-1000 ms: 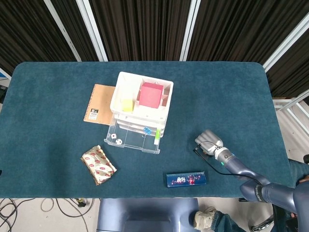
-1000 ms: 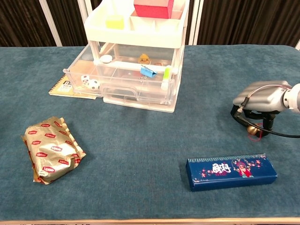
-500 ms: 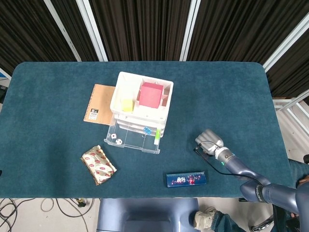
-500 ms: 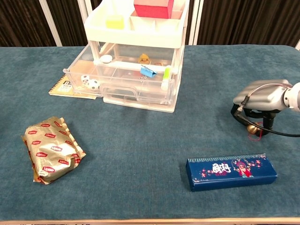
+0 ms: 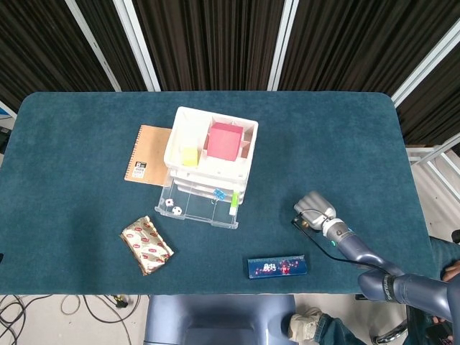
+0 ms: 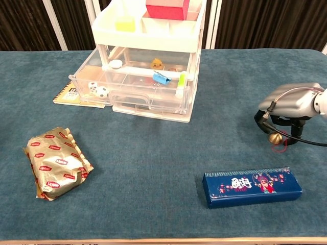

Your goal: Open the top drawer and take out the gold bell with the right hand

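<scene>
From the head view, the right hand sits low over the desk right of the drawer unit, whose top drawer is pulled out; the bell is hidden beneath it. In the chest view the bell hangs just under the hand's fingers, at or just above the desk, beyond the blue box. I cannot tell whether the hand holds the bell or has let go; if held, the pinch looks slight, so the bell could slip and roll.

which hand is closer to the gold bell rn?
Right. The right hand sits directly over the gold bell, fingers down around it on the table. The left hand shows in neither view.
</scene>
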Robot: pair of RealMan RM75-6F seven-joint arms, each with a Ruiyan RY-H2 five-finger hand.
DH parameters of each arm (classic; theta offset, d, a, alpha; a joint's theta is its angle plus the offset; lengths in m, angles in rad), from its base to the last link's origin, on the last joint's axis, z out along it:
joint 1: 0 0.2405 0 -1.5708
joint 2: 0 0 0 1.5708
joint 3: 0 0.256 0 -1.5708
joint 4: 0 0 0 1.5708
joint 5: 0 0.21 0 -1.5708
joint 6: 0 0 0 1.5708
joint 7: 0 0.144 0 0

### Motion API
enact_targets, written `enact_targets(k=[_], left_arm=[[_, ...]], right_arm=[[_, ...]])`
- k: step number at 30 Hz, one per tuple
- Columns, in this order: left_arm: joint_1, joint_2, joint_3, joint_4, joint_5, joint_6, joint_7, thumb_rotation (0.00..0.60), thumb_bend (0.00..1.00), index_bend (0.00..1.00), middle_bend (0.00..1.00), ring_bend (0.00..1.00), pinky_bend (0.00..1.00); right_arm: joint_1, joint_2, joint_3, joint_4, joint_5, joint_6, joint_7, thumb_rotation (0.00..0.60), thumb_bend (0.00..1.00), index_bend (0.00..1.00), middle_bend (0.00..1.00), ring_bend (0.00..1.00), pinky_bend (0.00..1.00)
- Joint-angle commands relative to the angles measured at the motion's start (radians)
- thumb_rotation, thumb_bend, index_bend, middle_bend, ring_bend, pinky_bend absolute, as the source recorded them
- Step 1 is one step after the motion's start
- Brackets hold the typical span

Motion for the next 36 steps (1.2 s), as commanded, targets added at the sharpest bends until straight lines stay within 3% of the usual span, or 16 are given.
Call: enact_targets(k=[1, 6, 11, 15, 19, 22, 26, 30, 36], left_arm=[[0.000, 0.000, 0.000, 0.000, 0.001, 0.000, 0.000, 0.600, 0.26, 0.12, 0.00, 0.02, 0.30], [0.000, 0.000, 0.000, 0.000, 0.001, 0.001, -0.001, 0.600, 0.27, 0.12, 0.00, 0.02, 0.31], [0.000, 0.000, 0.001, -0.002, 0.004, 0.001, 0.001, 0.600, 0.26, 0.12, 0.00, 0.02, 0.31], [0.001, 0.001, -0.001, -0.003, 0.006, 0.007, 0.001, 0.600, 0.27, 0.12, 0.00, 0.02, 0.30], [0.002, 0.000, 0.000, -0.004, 0.011, 0.012, 0.004, 0.600, 0.27, 0.12, 0.00, 0.02, 0.26], [0.003, -0.001, -0.002, -0.006, 0.015, 0.019, 0.006, 0.600, 0.27, 0.12, 0.00, 0.02, 0.24], [0.004, -0.001, -0.001, -0.010, 0.024, 0.026, 0.009, 0.600, 0.27, 0.12, 0.00, 0.02, 0.18], [0.007, -0.002, -0.002, -0.013, 0.037, 0.041, 0.013, 0.600, 0.27, 0.12, 0.00, 0.02, 0.04], [0.010, -0.002, -0.006, -0.012, 0.052, 0.059, -0.003, 0.600, 0.27, 0.12, 0.00, 0.02, 0.02]], right_arm=[[-0.001, 0.027, 0.002, -0.031, 0.025, 0.020, -0.033, 0.600, 0.25, 0.36, 0.86, 0.98, 1.00], [-0.009, 0.113, -0.001, -0.126, 0.078, 0.065, -0.092, 0.600, 0.24, 0.32, 0.85, 0.97, 0.99], [-0.014, 0.218, -0.004, -0.232, 0.160, 0.111, -0.151, 0.600, 0.23, 0.30, 0.81, 0.93, 0.91], [-0.030, 0.328, 0.015, -0.338, 0.256, 0.183, -0.160, 0.600, 0.23, 0.28, 0.66, 0.81, 0.80], [-0.084, 0.415, 0.069, -0.416, 0.280, 0.335, -0.092, 0.600, 0.23, 0.26, 0.54, 0.73, 0.69], [-0.138, 0.438, 0.107, -0.440, 0.240, 0.444, -0.002, 0.600, 0.23, 0.25, 0.47, 0.67, 0.64], [-0.239, 0.428, 0.128, -0.437, 0.098, 0.617, 0.150, 0.600, 0.23, 0.23, 0.35, 0.56, 0.53], [-0.320, 0.410, 0.111, -0.450, 0.006, 0.723, 0.227, 0.600, 0.23, 0.22, 0.25, 0.48, 0.46], [-0.436, 0.359, 0.055, -0.452, -0.092, 0.827, 0.285, 0.600, 0.23, 0.20, 0.18, 0.41, 0.39]])
